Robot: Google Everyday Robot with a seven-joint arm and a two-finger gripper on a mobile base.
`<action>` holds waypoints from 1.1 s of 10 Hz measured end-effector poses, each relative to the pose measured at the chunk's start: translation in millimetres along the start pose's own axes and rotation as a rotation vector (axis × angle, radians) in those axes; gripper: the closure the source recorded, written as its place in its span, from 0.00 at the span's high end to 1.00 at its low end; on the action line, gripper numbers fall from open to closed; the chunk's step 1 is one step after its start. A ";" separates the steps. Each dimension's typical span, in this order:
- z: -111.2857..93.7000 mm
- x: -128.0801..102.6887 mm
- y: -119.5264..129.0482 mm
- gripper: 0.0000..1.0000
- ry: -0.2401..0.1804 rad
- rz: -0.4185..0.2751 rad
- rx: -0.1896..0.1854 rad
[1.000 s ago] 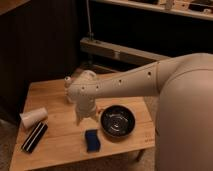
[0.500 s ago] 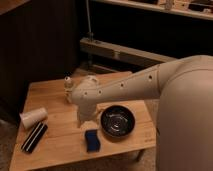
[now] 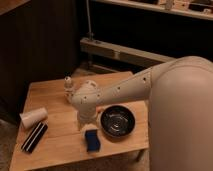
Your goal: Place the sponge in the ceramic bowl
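Claw (image 3: 83,125) has edged down beside the small, soft-edged dark-blue sponge (image 3: 92,140).

The hand (image 3: 84,124), smooth matt cream plastic, hangs just above the sponge (image 3: 91,140), which looks soft, matt and dark blue. Just beside the hand, the ceramic bowl (image 3: 107,117) is glossy black with a greyish sheen inside. The bench (image 3: 50,95) beneath is pale, dull-finished wood. Well apart from the hand lie a matt white paper cup (image 3: 33,118) and a smooth striped box (image 3: 34,137).
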 end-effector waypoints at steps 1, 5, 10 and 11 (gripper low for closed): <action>3.7 0.5 -1.7 0.65 0.002 0.003 -0.002; 14.9 6.5 -6.8 0.65 0.013 0.029 -0.005; 33.7 15.8 5.1 0.65 0.054 0.022 0.003; 36.7 19.1 5.2 0.65 0.062 0.027 0.007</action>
